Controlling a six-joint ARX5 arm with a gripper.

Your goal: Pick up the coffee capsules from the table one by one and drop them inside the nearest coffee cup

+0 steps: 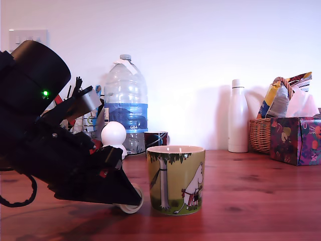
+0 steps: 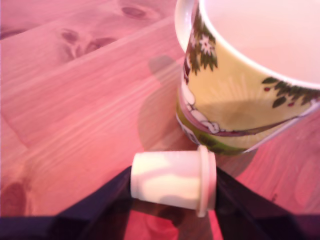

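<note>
A cream-white coffee capsule (image 2: 170, 180) lies on its side between the two black fingers of my gripper (image 2: 174, 189), which touch its base and its rim. The gripper (image 1: 131, 202) is shut on it, down at the level of the reddish wooden table (image 1: 251, 201). In the exterior view the capsule (image 1: 134, 207) shows as a pale curve at the arm's tip. The yellow-green coffee cup (image 1: 175, 179) with the white creature and tree stands upright just to the exterior view's right of the gripper. In the wrist view the cup (image 2: 235, 100) is a short gap beyond the capsule.
Behind the arm stand a large clear water bottle (image 1: 125, 108), a white round-topped ornament (image 1: 114, 134) and a small dark glossy cup (image 1: 156, 139). At the back on the exterior view's right are a white bottle (image 1: 238, 118), a wicker basket (image 1: 261, 134) and a patterned tissue box (image 1: 296, 140).
</note>
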